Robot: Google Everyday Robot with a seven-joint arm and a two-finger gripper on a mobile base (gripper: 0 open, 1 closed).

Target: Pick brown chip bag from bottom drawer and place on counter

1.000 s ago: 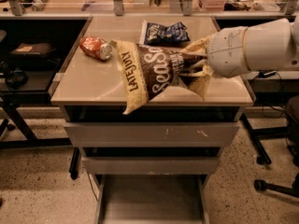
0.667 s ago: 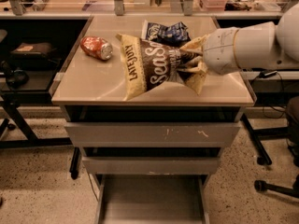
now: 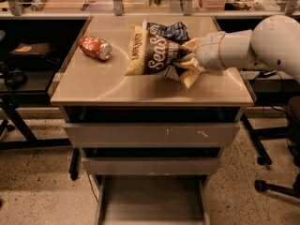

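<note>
The brown chip bag, dark brown with tan edges and white "Sea Salt" lettering, hangs tilted over the middle of the beige counter, its left end low near the surface. My gripper comes in from the right on a white arm and is shut on the bag's right end; the crumpled tan edge hides the fingertips. The bottom drawer is pulled open at the bottom of the unit, and its grey tray holds nothing.
A dark blue chip bag lies on the counter behind the brown one. A red crushed can lies on its side at the counter's left. Two wider grey drawers are closed. Desks stand at left and behind; a chair base at right.
The arm has carried the brown bag back over the counter, away from its front edge. The bag now partly covers the blue bag.
</note>
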